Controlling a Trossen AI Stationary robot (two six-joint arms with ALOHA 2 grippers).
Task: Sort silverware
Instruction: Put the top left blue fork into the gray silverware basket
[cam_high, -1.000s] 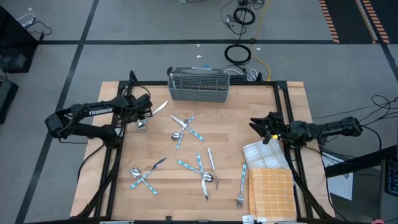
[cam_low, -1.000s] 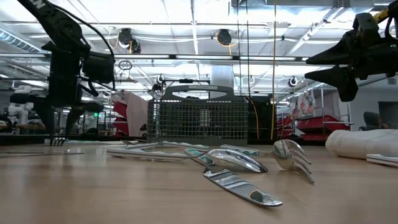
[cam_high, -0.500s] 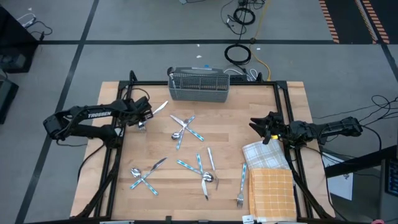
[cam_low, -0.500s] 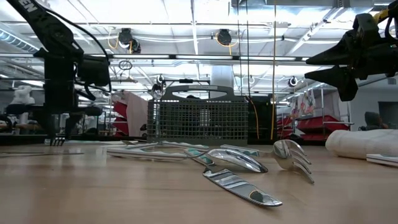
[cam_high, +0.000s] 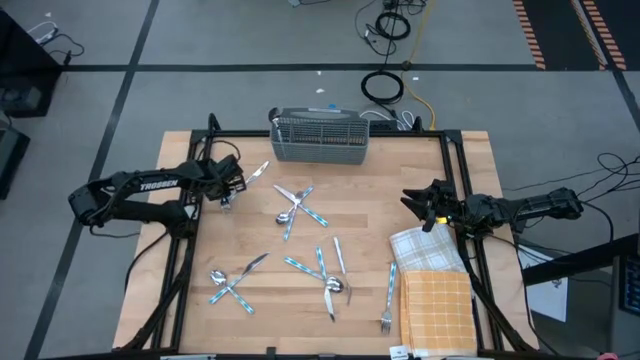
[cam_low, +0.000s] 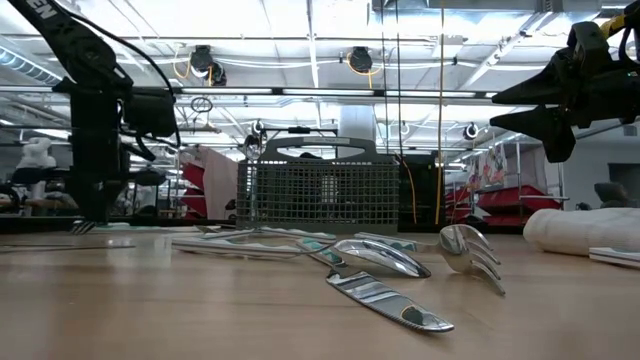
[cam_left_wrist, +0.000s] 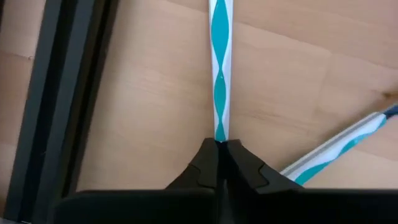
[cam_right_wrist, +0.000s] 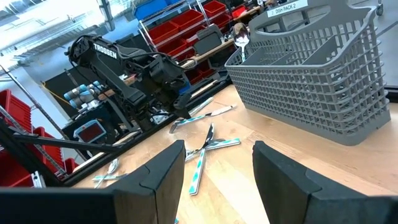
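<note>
Silverware (cam_high: 300, 204) scattered over the wooden surface (cam_high: 420, 190) in the high view, in crossed clusters at the middle and toward the near edge, one fork (cam_high: 387, 300) beside the folded cloths (cam_high: 432, 290). Grey wire basket (cam_high: 320, 138) at the far edge. Left pincer (cam_high: 231, 185) low at the surface's left side, closed on a blue-handled fork (cam_high: 228, 196), a knife (cam_high: 254, 172) just beside it. Right pincer (cam_high: 412, 199) raised above the right side, open and empty.

Low view: left pincer (cam_low: 97, 215) down at the surface, fork tines (cam_low: 82, 227) showing at its foot. Basket (cam_low: 320, 190) upright behind a spread of spoons and knives (cam_low: 380, 258). Right pincer (cam_low: 520, 105) hanging high, jaws apart.

Left wrist view: dark fingers (cam_left_wrist: 208, 168) pinched together on the end of a white-and-teal striped handle (cam_left_wrist: 220, 68), flat on the wood; second striped handle (cam_left_wrist: 339, 146) lying at an angle nearby.

Right wrist view: fingers (cam_right_wrist: 158, 180) spread wide, nothing between them; basket (cam_right_wrist: 311, 68) ahead, a spoon (cam_right_wrist: 240, 38) standing in it; left arm (cam_right_wrist: 130, 68) farther off over crossed cutlery (cam_right_wrist: 205, 146).
</note>
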